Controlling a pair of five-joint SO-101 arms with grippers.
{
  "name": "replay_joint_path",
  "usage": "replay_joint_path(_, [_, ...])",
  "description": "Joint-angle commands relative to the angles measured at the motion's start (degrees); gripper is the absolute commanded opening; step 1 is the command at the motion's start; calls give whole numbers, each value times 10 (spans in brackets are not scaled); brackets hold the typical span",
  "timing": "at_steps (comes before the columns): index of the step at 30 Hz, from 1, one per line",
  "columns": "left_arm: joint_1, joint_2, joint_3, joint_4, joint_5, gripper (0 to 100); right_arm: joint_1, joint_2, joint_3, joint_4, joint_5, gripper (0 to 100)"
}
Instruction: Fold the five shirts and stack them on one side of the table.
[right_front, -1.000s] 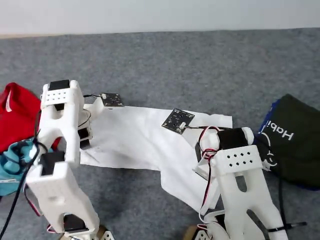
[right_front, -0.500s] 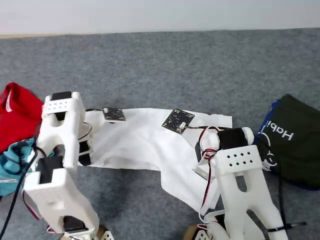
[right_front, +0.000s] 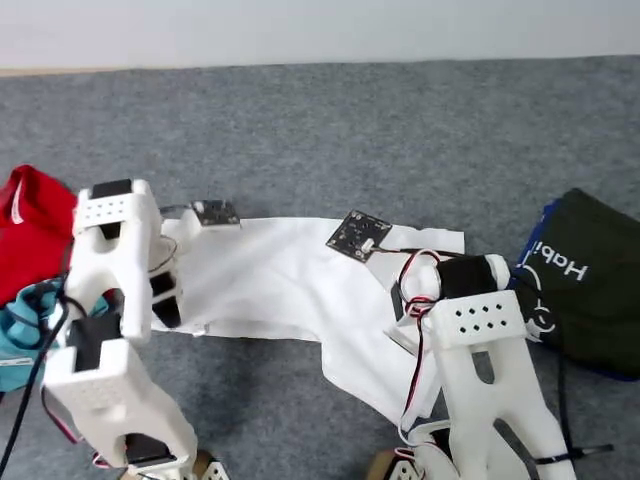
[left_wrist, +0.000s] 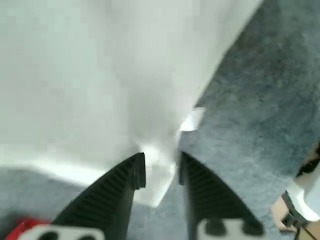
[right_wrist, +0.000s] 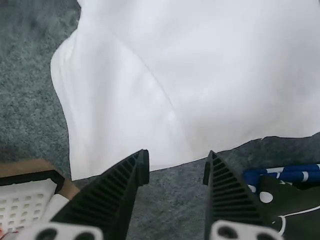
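Note:
A white shirt (right_front: 300, 285) lies spread across the middle of the grey table (right_front: 330, 130). My left gripper (right_front: 168, 305) is low at its left edge. In the left wrist view the black fingers (left_wrist: 125, 182) are opening around a corner of the white shirt (left_wrist: 100, 75), letting it go. My right gripper (right_front: 402, 300) hovers over the shirt's right part. In the right wrist view the right gripper (right_wrist: 175, 160) is open above the white shirt (right_wrist: 200, 75), at its hem, with nothing held.
A red shirt (right_front: 35, 225) and a teal shirt (right_front: 25, 325) lie bunched at the left edge. A dark shirt with blue trim (right_front: 585, 280) sits at the right edge, also seen as the dark shirt (right_wrist: 290, 187). Bare grey table stretches behind the white shirt.
My left arm has shifted a little left and toward the near edge, pulling the white shirt's left edge with it. The right arm has stayed almost still.

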Motion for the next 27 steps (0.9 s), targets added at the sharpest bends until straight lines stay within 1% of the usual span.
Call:
replay_joint_path(1, [7, -66, -31, 1, 25, 165, 7, 3, -15, -1, -48, 192])
replay_joint_path(4, [13, -109, -30, 1, 44, 167, 5, 3, -15, -3, -92, 191])
replay_joint_path(7, [13, -147, -29, 0, 73, 164, 3, 4, -11, -17, -152, 191])
replay_joint_path(9, [12, -164, -28, -3, 109, 163, -7, 4, 2, -33, -191, 191])
replay_joint_path(11, [11, -174, -28, -4, 152, 163, -24, 5, 18, -51, -213, 190])
replay_joint_path(14, [10, -178, -28, -5, 206, 149, -54, 26, 45, -91, -218, 190])
replay_joint_path(17, [3, -178, -28, -12, 236, 110, -58, 90, 47, -119, -219, 190])
replay_joint_path(21, [-16, -178, -28, -12, 239, 86, -58, 193, 18, -127, -220, 190])
replay_joint_path(25, [-36, -179, -28, -12, 239, 86, -58, 279, -28, -128, -220, 189])
replay_joint_path(27, [-45, -178, -28, -12, 239, 86, -58, 313, -52, -126, -220, 158])
